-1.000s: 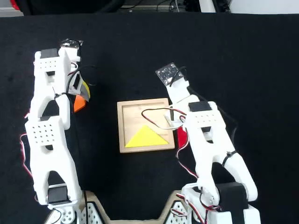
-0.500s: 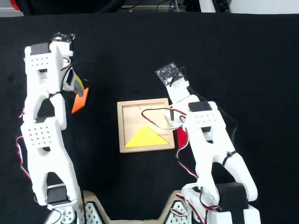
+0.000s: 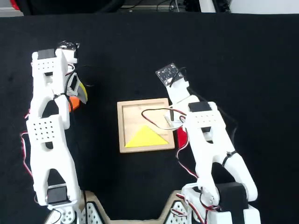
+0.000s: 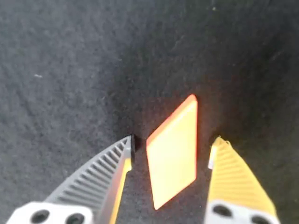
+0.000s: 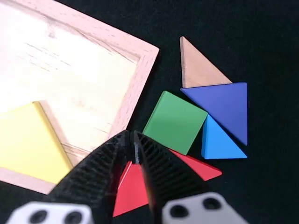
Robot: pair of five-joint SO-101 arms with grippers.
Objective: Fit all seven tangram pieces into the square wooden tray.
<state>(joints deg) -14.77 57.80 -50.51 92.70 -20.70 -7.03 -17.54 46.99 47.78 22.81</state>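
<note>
Although the left arm (image 3: 46, 126) covers it from above, we see the whole of the orange parallelogram (image 3: 73, 103), which lies flat on the black cloth (image 3: 243, 60) left of the square wooden tray (image 3: 122, 126). The left gripper (image 4: 174, 139) has dropped back over it, fingers spread clear of its edges. The right gripper (image 5: 134, 135) stays clenched on nothing at the tray's rim.

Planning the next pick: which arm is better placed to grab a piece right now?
Left. The left gripper is open, with a finger on either side of the orange piece. The right gripper is shut, over the red piece.
</note>
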